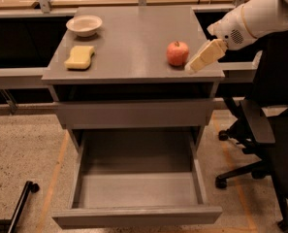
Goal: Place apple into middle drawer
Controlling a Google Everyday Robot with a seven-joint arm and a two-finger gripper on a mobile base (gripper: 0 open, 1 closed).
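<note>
The apple (177,53) sits on the grey counter (134,38), toward the right front part of the top, upright with its stem dimple up. The claw (194,66) hangs just beside it at the apple's 4 o'clock, slanting down from the white arm (260,18), which comes in from 2 o'clock. Its pale tip is over the counter's right front edge, very close to the apple; whether the two touch cannot be made out, and whether the claw is apart or together cannot be told either. It holds nothing that shows.

Well below, at the apple's 7 o'clock, the middle drawer (134,216) stands pulled out, with its flat grey floor bare. The closed drawer front (134,113) lies one level higher, between it and the counter top.

Across the counter at the apple's 9 o'clock lies a yellow sponge (80,57), and a white bowl (84,25) stands at 10 o'clock. A black office chair (269,144) stands on the floor at the cabinet's 3 o'clock.
</note>
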